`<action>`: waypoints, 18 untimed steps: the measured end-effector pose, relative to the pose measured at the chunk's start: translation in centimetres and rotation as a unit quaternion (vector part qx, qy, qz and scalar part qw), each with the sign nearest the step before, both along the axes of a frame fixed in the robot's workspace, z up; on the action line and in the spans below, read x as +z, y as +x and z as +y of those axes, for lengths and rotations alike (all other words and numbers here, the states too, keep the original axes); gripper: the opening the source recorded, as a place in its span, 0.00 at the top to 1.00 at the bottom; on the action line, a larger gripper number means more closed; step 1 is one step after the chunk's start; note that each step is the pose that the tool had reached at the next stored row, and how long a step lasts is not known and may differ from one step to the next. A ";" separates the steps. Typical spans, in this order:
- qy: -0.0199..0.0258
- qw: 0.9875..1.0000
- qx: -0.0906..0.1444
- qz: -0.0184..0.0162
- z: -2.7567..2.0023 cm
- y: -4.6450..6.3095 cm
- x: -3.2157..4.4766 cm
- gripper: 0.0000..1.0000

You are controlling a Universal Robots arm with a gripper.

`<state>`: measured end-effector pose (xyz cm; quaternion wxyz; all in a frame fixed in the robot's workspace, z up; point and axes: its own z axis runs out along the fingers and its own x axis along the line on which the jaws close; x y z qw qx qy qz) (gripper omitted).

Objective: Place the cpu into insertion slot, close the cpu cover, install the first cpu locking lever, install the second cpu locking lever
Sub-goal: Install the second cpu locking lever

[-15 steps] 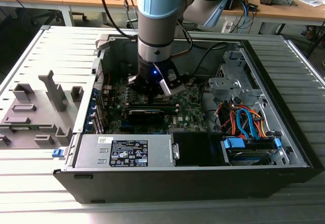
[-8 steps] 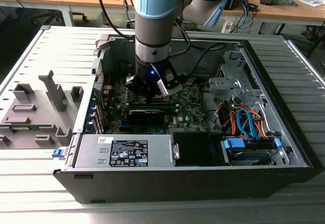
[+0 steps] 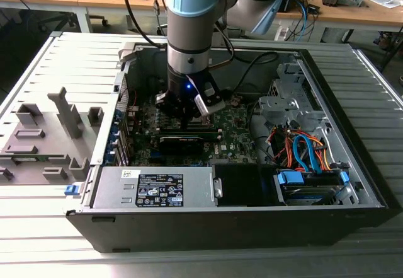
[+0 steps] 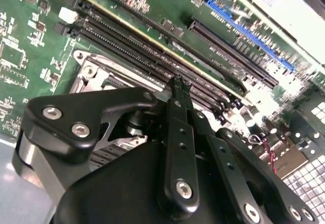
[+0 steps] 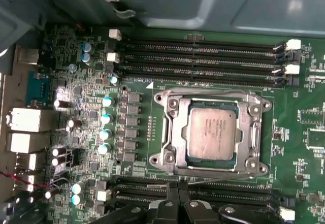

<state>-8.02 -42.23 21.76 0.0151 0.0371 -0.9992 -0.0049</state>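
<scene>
In the first wrist view the cpu [image 5: 212, 132] lies flat in the insertion slot [image 5: 167, 155], silvery face up. The cpu cover [image 5: 252, 132] is down around it as a dull metal frame. A thin wire lever [image 5: 218, 181] runs along the socket edge nearest my gripper [image 5: 179, 203]. The fingertips are together beside that edge, with nothing visible between them. The second wrist view shows the black fingers [image 4: 179, 132] pressed together, the gripper [image 4: 177, 84] over the memory slots next to a socket corner [image 4: 94, 74]. In the exterior view the gripper [image 3: 187, 121] reaches down inside the computer case.
Long black memory slots [image 5: 203, 56] flank the socket on two sides. Capacitors [image 5: 106, 117] stand near it. The open case [image 3: 371, 190] holds a power supply [image 3: 157, 186], a black card [image 3: 179, 140] and orange and blue cables [image 3: 302, 152]. Grey fixtures [image 3: 44, 139] sit at the exterior view's left.
</scene>
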 end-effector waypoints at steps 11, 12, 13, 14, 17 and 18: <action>0.004 1.000 0.000 0.000 0.61 -1.4 -0.12 0.89; 0.005 1.000 0.001 0.000 0.61 -1.4 -0.12 0.89; 0.006 1.000 0.002 0.000 0.61 -1.5 -0.12 0.89; 0.007 1.000 0.003 0.000 0.61 -1.5 -0.12 0.89; 0.011 1.000 0.007 0.000 0.61 -1.6 -0.13 0.89; 0.012 1.000 0.008 0.000 0.61 -1.7 -0.13 0.89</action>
